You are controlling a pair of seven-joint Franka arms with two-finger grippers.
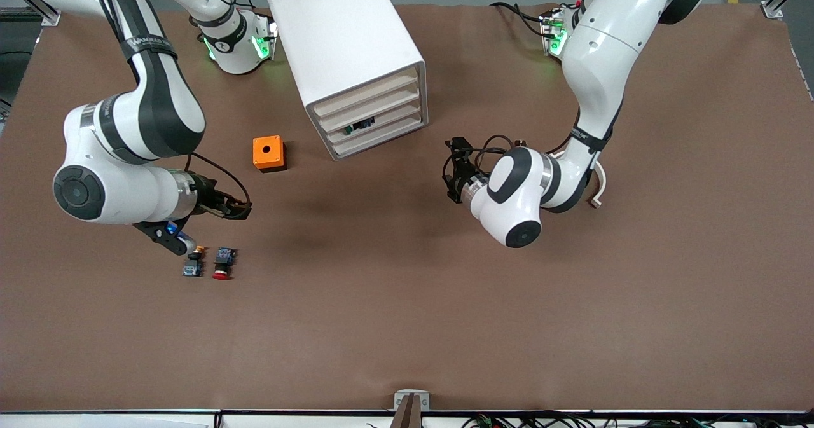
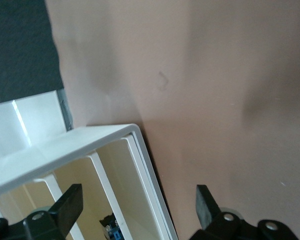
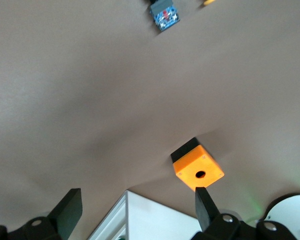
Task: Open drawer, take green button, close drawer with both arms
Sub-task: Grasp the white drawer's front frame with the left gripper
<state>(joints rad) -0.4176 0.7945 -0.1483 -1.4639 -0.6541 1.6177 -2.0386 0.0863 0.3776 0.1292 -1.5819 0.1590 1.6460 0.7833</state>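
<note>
The white cabinet [image 1: 356,59] stands at the table's middle with four stacked drawers, all pushed in. In the third drawer from the top [image 1: 375,126] lies a small dark and blue button [image 1: 358,126]. It also shows in the left wrist view [image 2: 112,231], where its cap is hidden. My left gripper [image 1: 453,172] is open and empty, in front of the drawers and apart from them; in its wrist view [image 2: 137,207] the cabinet's front [image 2: 140,165] lies between the fingers. My right gripper [image 1: 241,210] is open and empty over the table by the orange box; it shows open in its wrist view [image 3: 135,210].
An orange box with a round hole [image 1: 268,153] sits beside the cabinet toward the right arm's end, also in the right wrist view [image 3: 197,170]. A yellow-capped button [image 1: 194,264] and a red-capped button [image 1: 222,264] lie nearer to the front camera than the box.
</note>
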